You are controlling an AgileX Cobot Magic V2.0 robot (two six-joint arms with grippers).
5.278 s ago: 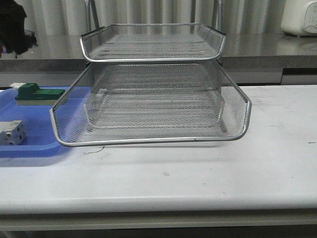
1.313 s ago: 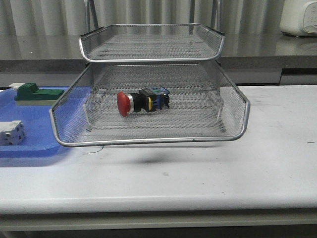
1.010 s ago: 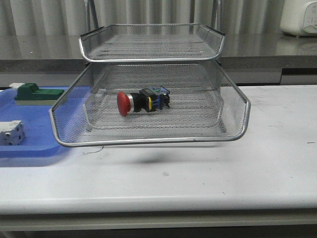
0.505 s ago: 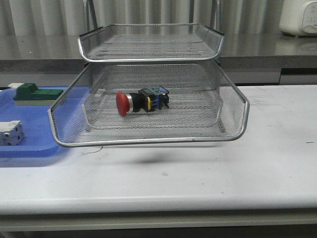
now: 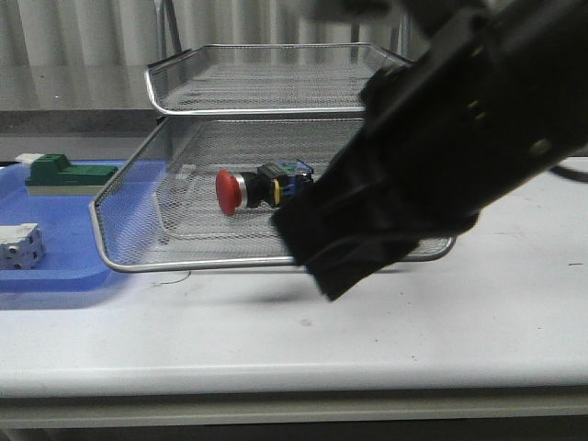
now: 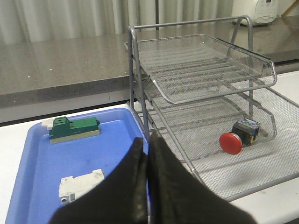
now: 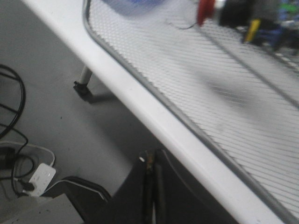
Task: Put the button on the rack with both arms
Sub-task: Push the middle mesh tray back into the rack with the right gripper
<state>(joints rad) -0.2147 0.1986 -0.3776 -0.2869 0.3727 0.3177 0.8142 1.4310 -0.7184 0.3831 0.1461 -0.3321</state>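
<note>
Button [image 5: 265,187] lying on its side in the lower tier of the wire-mesh rack [image 5: 276,101], red round head leftward. Front view newly blocked by a blurred black right arm [image 5: 441,147]. Wrist views showing fingers: left [image 6: 142,186] clenched, empty; right [image 7: 152,186] likewise. Blue tray [image 6: 28,158] on tabletop [image 5: 367,340].

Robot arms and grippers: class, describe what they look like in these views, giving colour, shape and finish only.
The right arm is bulky, blocky and matte black, with no markings legible. The left gripper has two smooth black fingers tapering to narrow tips. The right gripper is also black, slim-fingered. No labels show on them.
</note>
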